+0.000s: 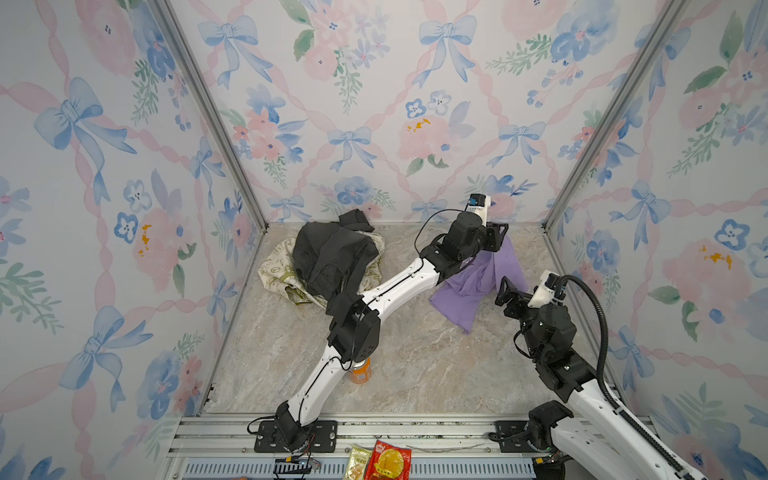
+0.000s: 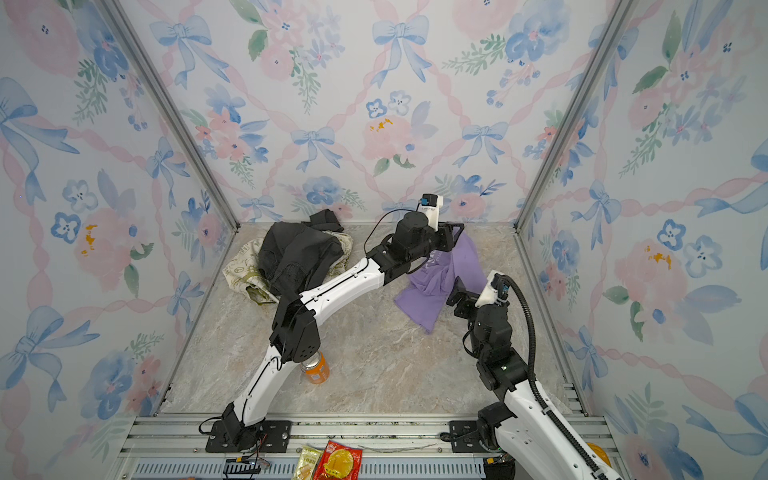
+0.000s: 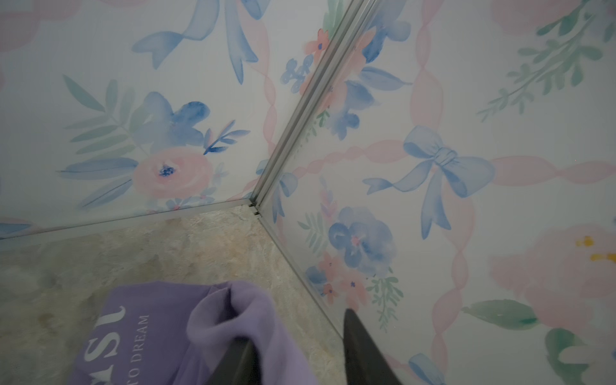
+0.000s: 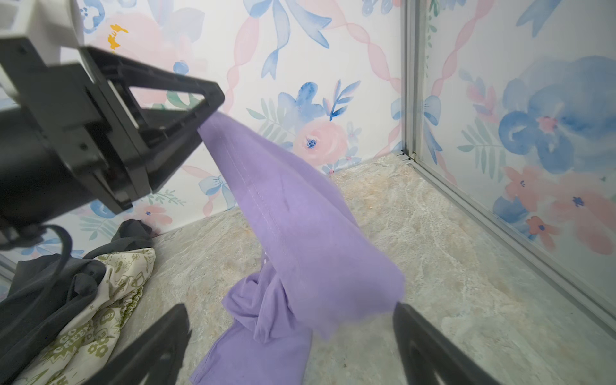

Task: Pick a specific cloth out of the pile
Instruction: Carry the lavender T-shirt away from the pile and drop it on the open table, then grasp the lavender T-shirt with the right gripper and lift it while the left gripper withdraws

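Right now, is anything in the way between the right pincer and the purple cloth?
No, nothing visible. The right pincer is open, and the cloth hangs just ahead of it with only open space between them. The left pincer is at the cloth's top end, above that path.

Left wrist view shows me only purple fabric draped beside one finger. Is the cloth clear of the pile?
Observer: Yes, the cloth lies apart from the pile, bare tabletop between them.
Operator: Is it lifted?
Observer: Partly: one edge hangs from the left pincer tip, the rest trails on the tabletop.
Operator: And the right arm?
Observer: The right pincer is open, facing the cloth from nearby.
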Available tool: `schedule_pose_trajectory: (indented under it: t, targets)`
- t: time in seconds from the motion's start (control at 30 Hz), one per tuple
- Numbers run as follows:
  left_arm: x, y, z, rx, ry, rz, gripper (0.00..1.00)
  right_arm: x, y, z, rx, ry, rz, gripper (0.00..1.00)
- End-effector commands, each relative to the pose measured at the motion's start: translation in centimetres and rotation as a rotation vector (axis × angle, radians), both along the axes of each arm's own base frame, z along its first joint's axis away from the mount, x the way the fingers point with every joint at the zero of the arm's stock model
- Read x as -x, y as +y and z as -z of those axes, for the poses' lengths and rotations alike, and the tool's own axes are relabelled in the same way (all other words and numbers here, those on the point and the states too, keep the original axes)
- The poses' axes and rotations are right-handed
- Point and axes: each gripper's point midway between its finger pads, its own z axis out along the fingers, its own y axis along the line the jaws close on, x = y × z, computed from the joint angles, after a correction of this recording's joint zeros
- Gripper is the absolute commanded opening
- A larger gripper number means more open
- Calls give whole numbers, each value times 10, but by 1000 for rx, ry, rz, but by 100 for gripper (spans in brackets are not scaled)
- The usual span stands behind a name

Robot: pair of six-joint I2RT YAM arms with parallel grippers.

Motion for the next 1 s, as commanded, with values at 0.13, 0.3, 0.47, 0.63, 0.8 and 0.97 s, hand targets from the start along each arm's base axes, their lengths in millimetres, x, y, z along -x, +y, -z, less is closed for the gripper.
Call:
schedule_pose_trajectory:
  t: [0.13, 0.3, 0.47, 0.63, 0.8, 0.97]
  targets:
    - [7, 66, -5, -196, -67, -108, 88, 2, -16, 13, -23, 28, 81, 97]
    - [24, 110, 0, -287, -75, -163, 98, -2, -15, 16, -14, 48, 83, 97]
    - [47, 173, -2, -308, -44, -275, 98, -17, -4, 20, 27, 112, 37, 97]
    - [89, 238, 0, -306, -82, -360, 98, -46, 12, 43, 53, 266, -36, 97]
    - [131, 303, 7, -264, -115, -435, 98, -82, 31, 76, 37, 472, -114, 98]
    - [170, 348, 13, -242, -175, -457, 98, -115, 49, 110, 38, 618, -150, 93]
